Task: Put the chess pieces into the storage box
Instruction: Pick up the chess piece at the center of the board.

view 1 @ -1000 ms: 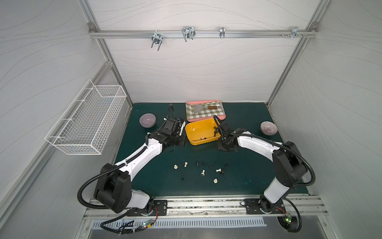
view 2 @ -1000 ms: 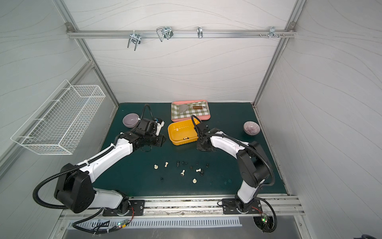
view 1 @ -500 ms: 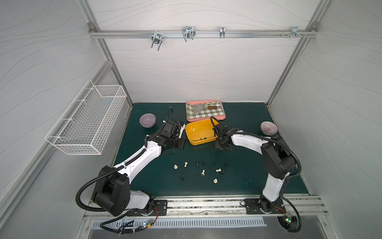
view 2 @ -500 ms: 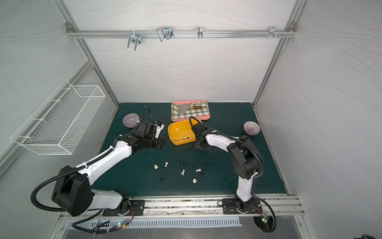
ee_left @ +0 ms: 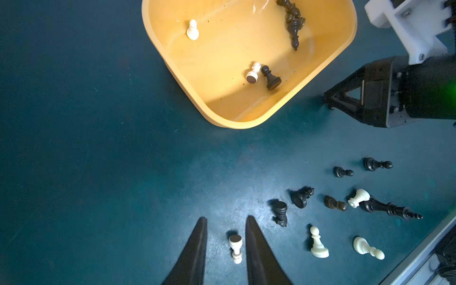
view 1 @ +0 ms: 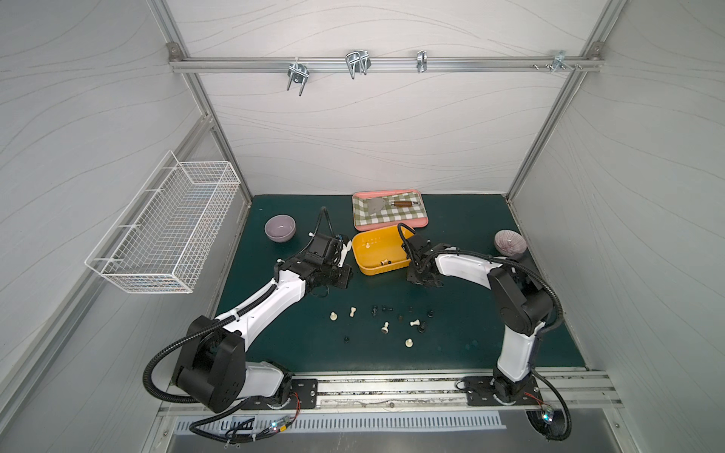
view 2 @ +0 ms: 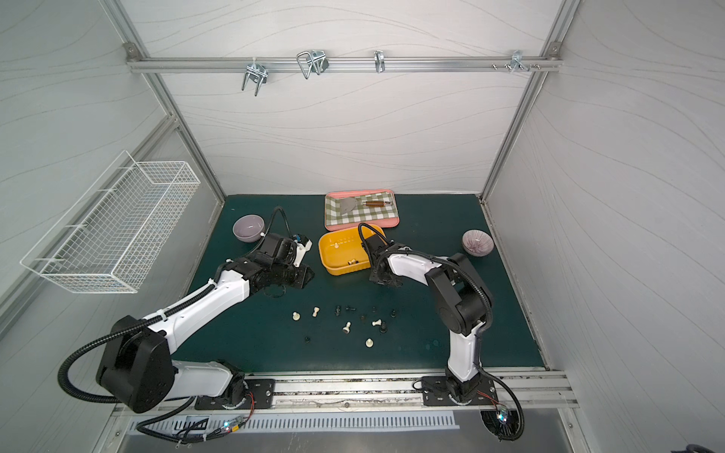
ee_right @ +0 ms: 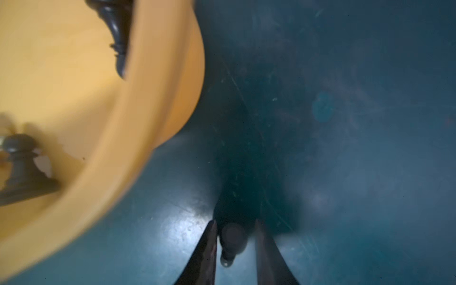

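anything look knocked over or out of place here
Yes. Several chess pieces on the green mat lie toppled on their sides. One dark piece is apart from that cluster, beside the storage box, between the fingertips of the right gripper; too blurred to tell if gripped.

A robotics lab's enclosed test cell.
White panels (view 1: 372, 137) on an aluminium frame (view 1: 549, 129) are boxing in a green-matted table (view 1: 470, 313); a hook rail (view 1: 470, 64) is running across the far wall, a wire basket (view 1: 164, 231) is hanging on the left, and two robot arms (view 1: 270, 302) (view 1: 463, 266) are sitting bolted to a near-edge track (view 1: 392, 386).
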Robot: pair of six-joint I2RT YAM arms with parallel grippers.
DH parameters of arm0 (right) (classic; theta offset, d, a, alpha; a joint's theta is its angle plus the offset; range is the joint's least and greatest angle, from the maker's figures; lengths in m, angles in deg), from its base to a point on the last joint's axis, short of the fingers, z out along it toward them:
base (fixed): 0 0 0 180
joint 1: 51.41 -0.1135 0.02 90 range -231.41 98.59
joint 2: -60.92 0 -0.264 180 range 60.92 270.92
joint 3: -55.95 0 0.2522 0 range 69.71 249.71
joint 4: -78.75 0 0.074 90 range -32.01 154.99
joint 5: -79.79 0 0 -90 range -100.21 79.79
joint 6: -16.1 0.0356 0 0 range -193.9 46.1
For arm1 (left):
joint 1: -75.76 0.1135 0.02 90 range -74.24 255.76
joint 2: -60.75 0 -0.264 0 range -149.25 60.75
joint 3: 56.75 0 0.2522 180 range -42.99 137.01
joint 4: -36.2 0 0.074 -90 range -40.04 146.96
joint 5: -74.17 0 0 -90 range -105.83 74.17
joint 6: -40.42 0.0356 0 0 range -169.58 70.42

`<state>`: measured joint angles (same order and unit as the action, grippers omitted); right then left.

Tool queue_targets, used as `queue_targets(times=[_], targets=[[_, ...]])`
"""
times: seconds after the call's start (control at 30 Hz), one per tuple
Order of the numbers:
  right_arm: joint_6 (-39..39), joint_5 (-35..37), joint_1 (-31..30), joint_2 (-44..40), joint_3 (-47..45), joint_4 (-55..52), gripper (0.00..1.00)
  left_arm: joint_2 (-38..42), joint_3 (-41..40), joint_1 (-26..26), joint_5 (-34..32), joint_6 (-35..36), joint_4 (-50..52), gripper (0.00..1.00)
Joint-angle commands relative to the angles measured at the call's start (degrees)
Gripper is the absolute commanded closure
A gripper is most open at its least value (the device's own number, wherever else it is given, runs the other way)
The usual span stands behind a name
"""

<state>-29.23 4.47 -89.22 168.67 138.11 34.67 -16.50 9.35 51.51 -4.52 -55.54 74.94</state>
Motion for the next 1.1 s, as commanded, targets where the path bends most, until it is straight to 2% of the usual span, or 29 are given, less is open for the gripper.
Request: queue_targets(times=[0.0,0.7,1.07], targets=[[1.34,0.79,-0.35,1.70,1.09,-0.06,0.74,0.90,-0.31,0.37,1.35,0.68,-1.96,0.71],[-0.39,-0.13,-0.41,0.08,1.35,-0.71,0.85,-0.29,-0.04,0.52,2.53,0.07,-2.39,0.72],[-6.20,-0.74,-0.10,-6.19,8.79,-3.73,0.85,-0.53,-0.12,0.52,2.53,-0.44,-2.21,0.72]])
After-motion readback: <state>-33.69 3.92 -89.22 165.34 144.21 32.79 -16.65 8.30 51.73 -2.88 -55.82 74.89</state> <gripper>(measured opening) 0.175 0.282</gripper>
